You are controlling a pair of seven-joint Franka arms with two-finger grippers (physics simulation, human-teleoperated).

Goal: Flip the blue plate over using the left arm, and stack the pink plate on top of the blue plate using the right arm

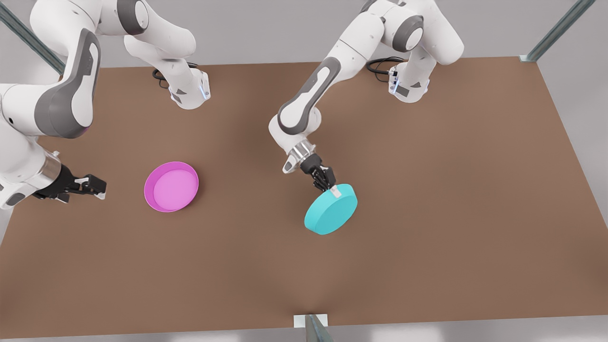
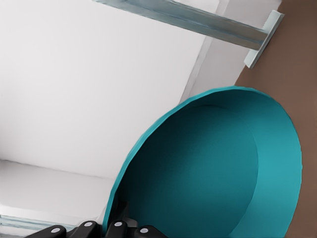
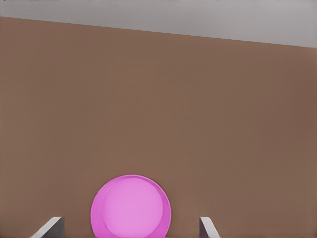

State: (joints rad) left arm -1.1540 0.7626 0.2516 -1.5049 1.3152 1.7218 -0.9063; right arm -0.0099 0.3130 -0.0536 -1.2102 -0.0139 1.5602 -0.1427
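Observation:
The blue plate (image 1: pixel 331 210) is tipped up on edge in the middle of the table, its underside turned toward the front camera. My left gripper (image 1: pixel 332 190) is shut on its upper rim. The left wrist view looks into the blue plate's hollow inside (image 2: pixel 213 173), with the fingers (image 2: pixel 115 229) on the rim. The pink plate (image 1: pixel 172 186) lies flat and rim-up toward the front view's left. My right gripper (image 1: pixel 100 186) hovers open just to the left of it, pointing at it. In the right wrist view the pink plate (image 3: pixel 131 208) sits between the spread fingertips (image 3: pixel 52 225).
The brown table (image 1: pixel 427 247) carries both arm bases (image 1: pixel 190 92) (image 1: pixel 408 85) along its far edge. A metal post bracket (image 1: pixel 311 324) stands at the front edge, and another post (image 1: pixel 532 57) at the far right corner.

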